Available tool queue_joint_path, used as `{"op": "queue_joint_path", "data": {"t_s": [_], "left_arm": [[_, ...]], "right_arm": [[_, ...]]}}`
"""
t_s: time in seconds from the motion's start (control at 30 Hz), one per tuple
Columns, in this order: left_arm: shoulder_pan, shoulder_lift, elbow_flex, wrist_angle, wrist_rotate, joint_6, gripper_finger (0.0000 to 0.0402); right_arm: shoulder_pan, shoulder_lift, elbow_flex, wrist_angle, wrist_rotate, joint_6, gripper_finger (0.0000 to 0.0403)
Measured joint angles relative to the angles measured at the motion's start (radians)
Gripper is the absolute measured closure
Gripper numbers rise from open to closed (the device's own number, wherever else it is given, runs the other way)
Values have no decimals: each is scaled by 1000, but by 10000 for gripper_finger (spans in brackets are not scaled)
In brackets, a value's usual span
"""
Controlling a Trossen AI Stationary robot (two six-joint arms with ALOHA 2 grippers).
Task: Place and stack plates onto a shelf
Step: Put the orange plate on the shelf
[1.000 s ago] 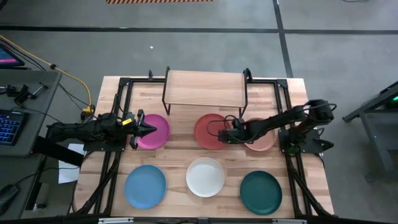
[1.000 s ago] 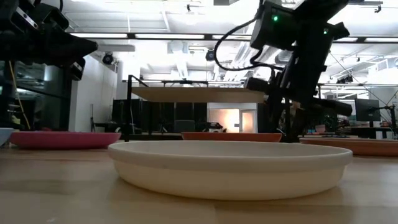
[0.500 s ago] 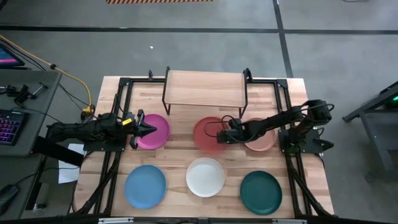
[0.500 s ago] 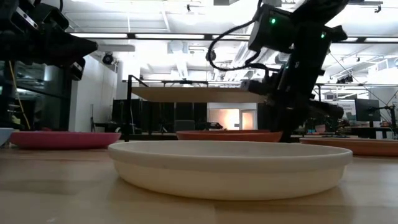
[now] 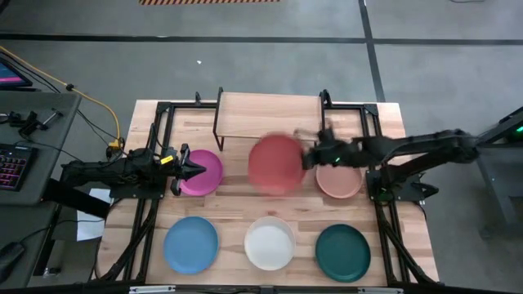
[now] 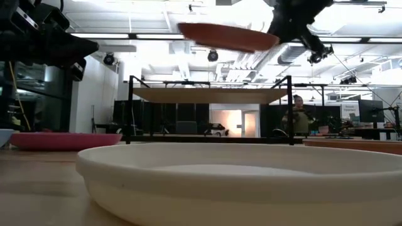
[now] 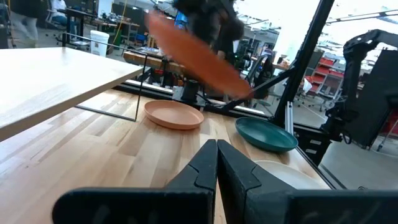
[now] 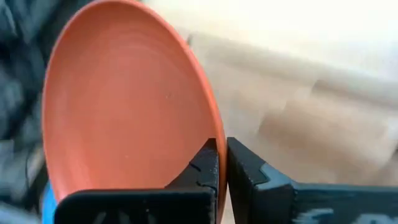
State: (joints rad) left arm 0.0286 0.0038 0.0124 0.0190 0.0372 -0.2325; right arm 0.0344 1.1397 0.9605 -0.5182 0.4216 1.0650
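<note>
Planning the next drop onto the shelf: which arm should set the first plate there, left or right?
Right. The right gripper is shut on the red plate, raised above the shelf. The left gripper is shut and empty, well above the magenta plate on the table.

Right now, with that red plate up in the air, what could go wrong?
The right gripper pinches the red plate only at its rim, so it could slip or tilt out. It hangs above the shelf top in the low view and might knock the board's edge going down. If dropped, it could hit the table.
</note>
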Motion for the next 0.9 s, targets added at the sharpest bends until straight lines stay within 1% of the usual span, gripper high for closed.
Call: {"op": "queue_joint_path", "data": {"t_s": [0.13,0.17,0.23,0.27,0.4,0.47,0.53,0.63,0.8,0.9], "left_arm": [[0,0,0,0,0,0,401],[0,0,0,0,0,0,401],[0,0,0,0,0,0,401],[0,0,0,0,0,0,401],[0,0,0,0,0,0,401],[0,0,0,0,0,0,401],[0,0,0,0,0,0,401],[0,0,0,0,0,0,401],[0,0,0,0,0,0,401],[0,0,0,0,0,0,401]], "right_arm": [[-125,-53,3,-65,191,62,403],[-164,-53,3,-71,215,85,403],[-246,-45,3,-60,223,104,403],[-285,-34,3,-49,205,101,403],[-421,43,1,35,58,52,403],[-471,79,2,94,-14,19,403],[-509,107,2,97,-63,17,403],[-547,125,1,84,-123,6,403],[-567,124,1,81,-150,-1,403],[-575,124,1,71,-192,-24,403]]}}
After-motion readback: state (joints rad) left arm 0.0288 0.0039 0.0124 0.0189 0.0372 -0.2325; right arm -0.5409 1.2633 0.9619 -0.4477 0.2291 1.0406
